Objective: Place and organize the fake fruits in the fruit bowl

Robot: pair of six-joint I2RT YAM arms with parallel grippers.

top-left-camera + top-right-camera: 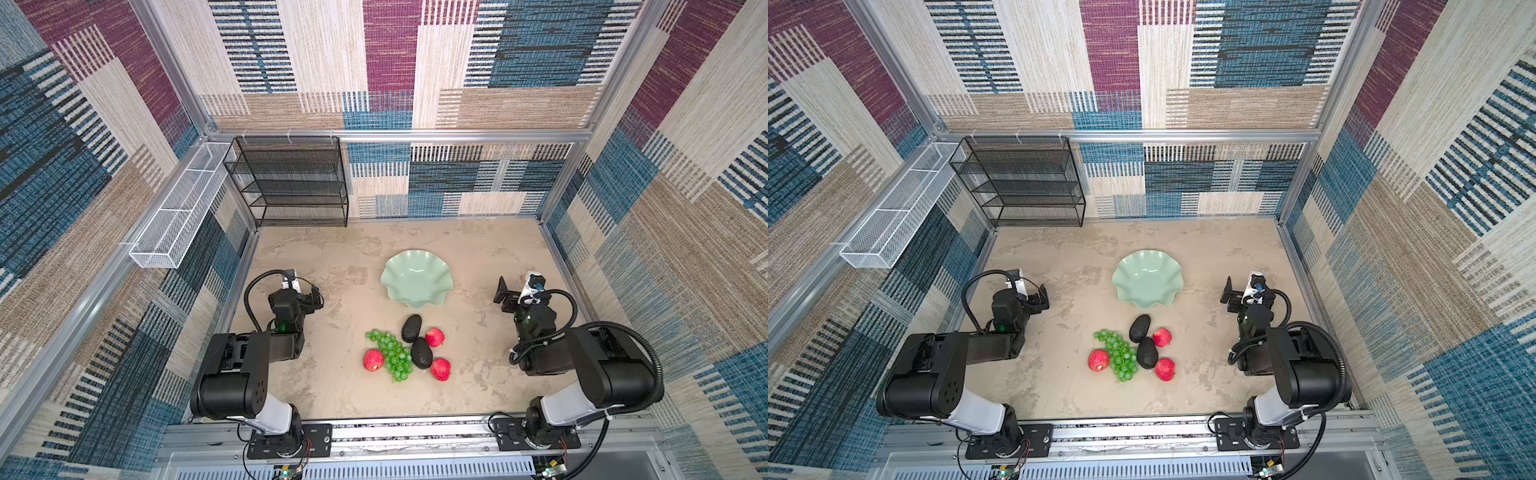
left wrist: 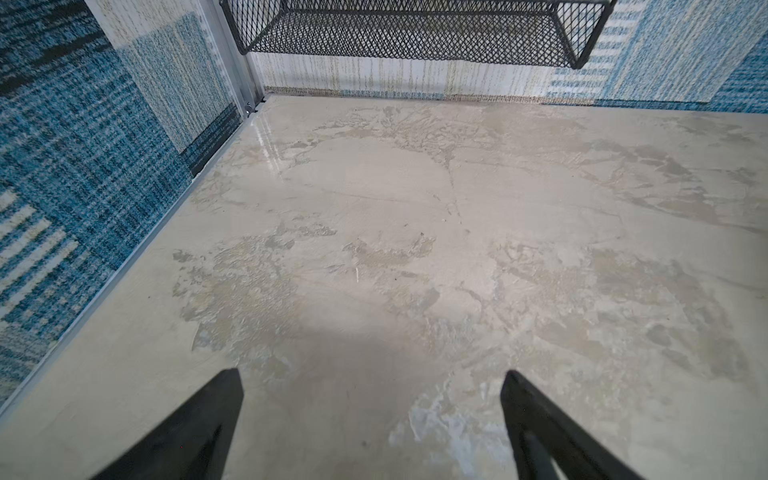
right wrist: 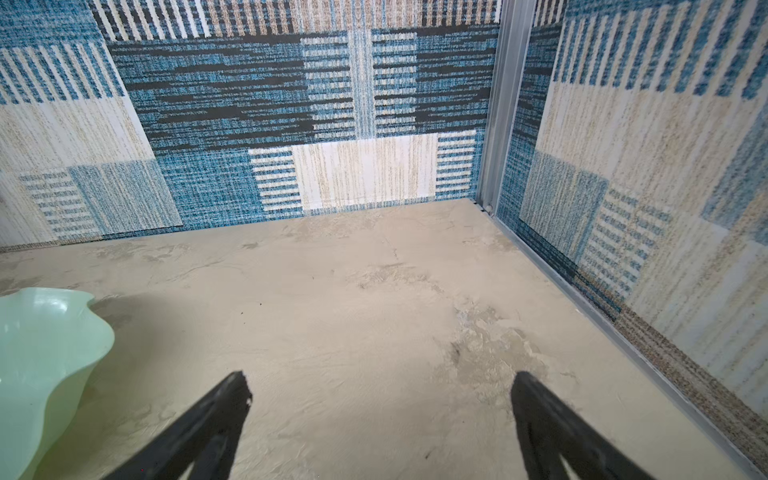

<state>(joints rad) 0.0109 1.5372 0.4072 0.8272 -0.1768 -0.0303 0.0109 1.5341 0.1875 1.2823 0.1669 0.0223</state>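
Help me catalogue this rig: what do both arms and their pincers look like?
The left arm and right arm are chunky black housings with a white link near the base. A black cable loops at each wrist; a ribbed black hose runs along the right. Small green lights glow. The left pincer and right pincer have tapered black fingers.

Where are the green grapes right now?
In both top views the grapes lie on the table, nearer the robot than the fruit bowl, between a red apple and an avocado.
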